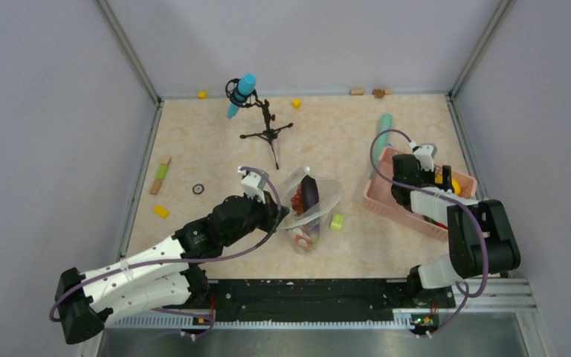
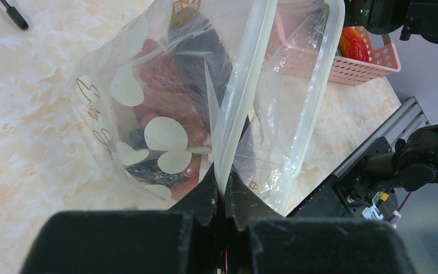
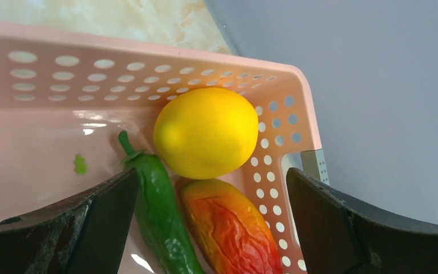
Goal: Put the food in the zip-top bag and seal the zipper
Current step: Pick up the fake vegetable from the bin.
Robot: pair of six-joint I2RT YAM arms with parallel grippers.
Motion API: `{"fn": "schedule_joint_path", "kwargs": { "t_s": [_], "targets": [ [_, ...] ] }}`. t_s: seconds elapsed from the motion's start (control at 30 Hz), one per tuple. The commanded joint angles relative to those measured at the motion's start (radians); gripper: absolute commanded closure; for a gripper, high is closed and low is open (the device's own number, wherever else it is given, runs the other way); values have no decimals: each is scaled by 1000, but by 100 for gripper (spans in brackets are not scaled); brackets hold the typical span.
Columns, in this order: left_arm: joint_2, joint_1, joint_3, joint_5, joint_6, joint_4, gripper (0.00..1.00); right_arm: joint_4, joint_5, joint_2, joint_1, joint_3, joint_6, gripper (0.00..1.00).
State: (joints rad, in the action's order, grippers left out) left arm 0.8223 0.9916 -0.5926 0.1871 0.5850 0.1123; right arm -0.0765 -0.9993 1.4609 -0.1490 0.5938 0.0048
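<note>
Though hidden overhead, green pepper [image 3: 159,220] against lemon [image 3: 205,132].

The marbled table [image 1: 342,141] bears the zip-top bag [image 1: 308,204] at my left gripper [image 2: 222,191], a lime cylinder [image 1: 337,222] just beyond, and the pink basket [image 1: 384,204] beneath my right gripper [image 3: 212,174].

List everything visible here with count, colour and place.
bag: one, clear with white dots, centre
food: several pieces, purple and red, inside bag
basket: one, pink, right
lemon: one, yellow, in basket
pepper: one, green, in basket
fruit: one, red-orange, in basket
cylinder: one, lime-green, right of bag
blocks: three, yellow, left and back
microphone: one, blue, back
tube: one, teal, behind basket
left gripper: shut on bag edge
right gripper: open, above basket
</note>
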Motion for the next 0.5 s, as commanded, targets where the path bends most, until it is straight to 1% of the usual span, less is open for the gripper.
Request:
{"fn": "schedule_joint_path", "kwargs": {
  "t_s": [0.0, 0.13, 0.23, 0.33, 0.4, 0.47],
  "targets": [
    [-9, -2, -5, 1, -4, -43, 100, -127, -65, -4, 15, -10, -35, 1],
    [4, -1, -9, -6, -4, -45, 100, -171, -62, -13, 24, -29, -71, 1],
    [13, -1, -9, -3, -4, -46, 100, -177, -21, -25, 27, -37, -86, 1],
    [14, -2, -11, -5, -5, -45, 100, -173, 44, -19, 49, -37, -110, 1],
    [15, -1, -9, 4, -6, -45, 100, -157, 122, -2, 70, -16, -127, 1],
    [14, -1, -9, 6, -8, -43, 100, -137, 164, 26, 86, 11, -130, 1]
  ]
}}
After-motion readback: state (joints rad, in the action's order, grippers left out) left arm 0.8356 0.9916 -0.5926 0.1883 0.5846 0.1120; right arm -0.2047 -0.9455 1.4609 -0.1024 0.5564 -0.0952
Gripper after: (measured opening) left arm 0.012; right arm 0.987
